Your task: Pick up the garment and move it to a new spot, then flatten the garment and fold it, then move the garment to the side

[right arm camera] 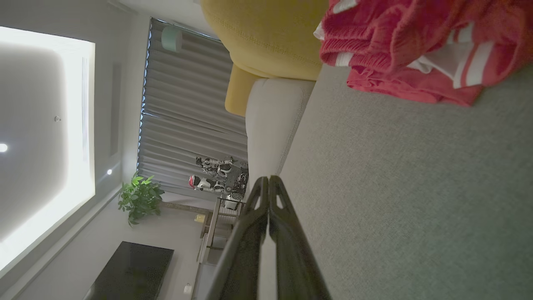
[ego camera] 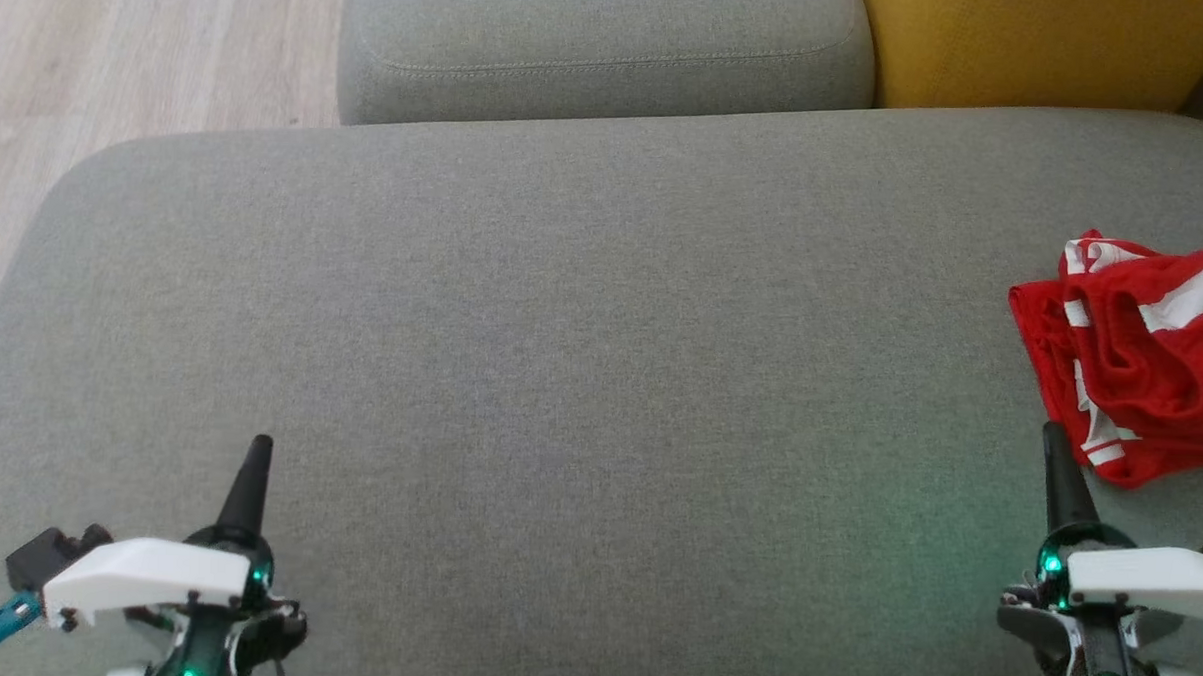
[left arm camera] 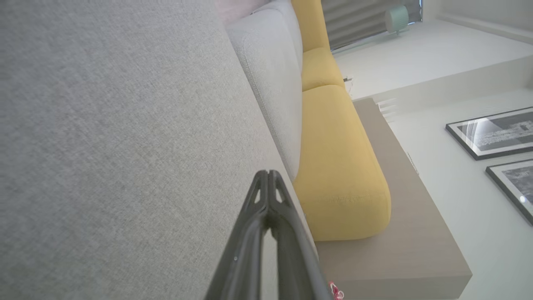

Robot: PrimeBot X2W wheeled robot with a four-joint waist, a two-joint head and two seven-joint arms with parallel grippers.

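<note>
Garment: the red fabric garment with white stripes (ego camera: 1136,367) lies folded in a loose, layered bundle at the right edge of the head view, on the grey woven sofa seat (ego camera: 561,357), below the yellow cushion (ego camera: 1032,43). It is not spread flat, and folded layers show.
Left claw: the left claw (ego camera: 257,456), at the lower left of the frame, has its fingers pressed together on nothing and is well apart from the garment.
Right claw: the right claw (ego camera: 1055,439), at the lower right, is likewise pinched together and empty, its tip just beside the garment's near hem.
Progress: the bundle at the side fits either a garment waiting to be lifted or one already set aside. The creases show that the fold is loose.
Writing: none can be read. The garment shows only stripes, and the black-framed pictures (left arm camera: 491,133) in the left wrist view are too blurred to read.
</note>
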